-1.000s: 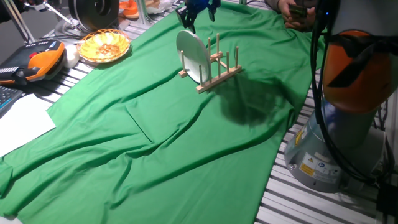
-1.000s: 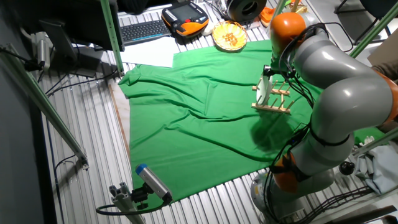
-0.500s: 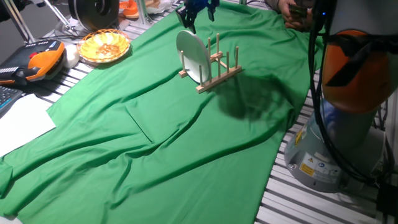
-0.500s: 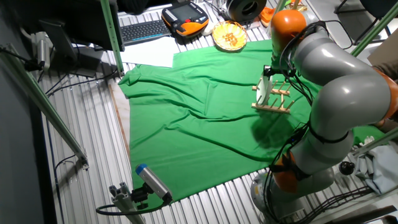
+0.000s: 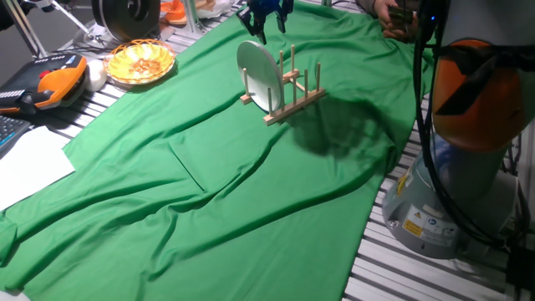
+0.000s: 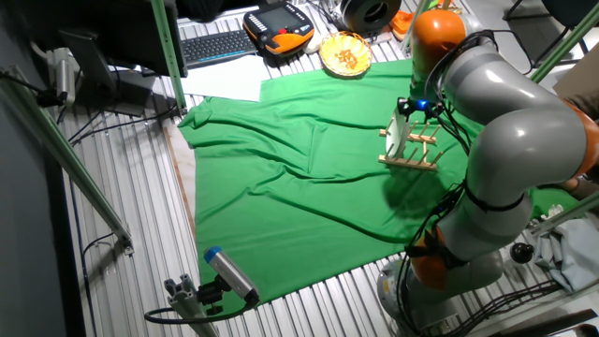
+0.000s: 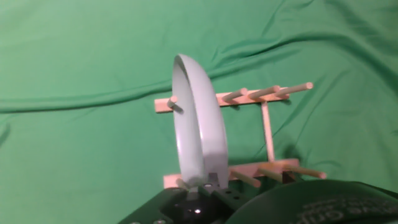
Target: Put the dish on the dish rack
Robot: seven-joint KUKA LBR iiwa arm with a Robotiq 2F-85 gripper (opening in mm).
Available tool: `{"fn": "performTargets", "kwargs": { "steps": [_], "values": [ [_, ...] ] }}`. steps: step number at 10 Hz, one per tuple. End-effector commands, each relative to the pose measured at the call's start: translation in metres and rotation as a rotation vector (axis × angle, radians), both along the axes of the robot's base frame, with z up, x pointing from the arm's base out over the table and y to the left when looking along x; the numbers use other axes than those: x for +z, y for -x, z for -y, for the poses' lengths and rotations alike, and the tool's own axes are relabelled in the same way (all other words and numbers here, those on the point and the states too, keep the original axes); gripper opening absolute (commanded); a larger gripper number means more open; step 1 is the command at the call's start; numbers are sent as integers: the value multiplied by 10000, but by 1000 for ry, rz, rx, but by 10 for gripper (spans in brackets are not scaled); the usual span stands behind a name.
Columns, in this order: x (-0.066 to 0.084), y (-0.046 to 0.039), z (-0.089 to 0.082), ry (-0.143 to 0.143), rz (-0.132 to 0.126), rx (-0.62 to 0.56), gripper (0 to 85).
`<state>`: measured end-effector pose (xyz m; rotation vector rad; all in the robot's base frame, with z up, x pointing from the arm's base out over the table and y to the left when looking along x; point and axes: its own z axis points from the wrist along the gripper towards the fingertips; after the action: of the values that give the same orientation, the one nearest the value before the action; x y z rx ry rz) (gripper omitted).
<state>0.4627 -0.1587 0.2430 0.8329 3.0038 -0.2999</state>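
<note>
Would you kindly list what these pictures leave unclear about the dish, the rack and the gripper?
- Gripper jaws: small and dark in one fixed view, hidden behind the arm in the other, fingertips cut off at the bottom edge of the hand view.
- Dish foot: covered by the hand's body in the hand view.
- Dish rack slot used: too small in the other fixed view.

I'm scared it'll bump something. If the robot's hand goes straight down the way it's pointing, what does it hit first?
Probably the dish, standing on edge in the dish rack right below the hand. How big the gap is, I can't tell.

The fingers [image 5: 266, 18] are cut off by the bottom edge.
</note>
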Motion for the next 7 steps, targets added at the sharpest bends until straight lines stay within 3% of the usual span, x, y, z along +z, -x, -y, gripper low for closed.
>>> {"fn": "performTargets", "kwargs": {
  "steps": [1,4,5,7],
  "values": [
    [-10,-8,-2,5,-1,8,510],
    [17,-5,23,8,-16,52,510],
    [23,10,23,-8,-20,51,510],
    [23,10,23,4,-21,63,510]
  ]
}}
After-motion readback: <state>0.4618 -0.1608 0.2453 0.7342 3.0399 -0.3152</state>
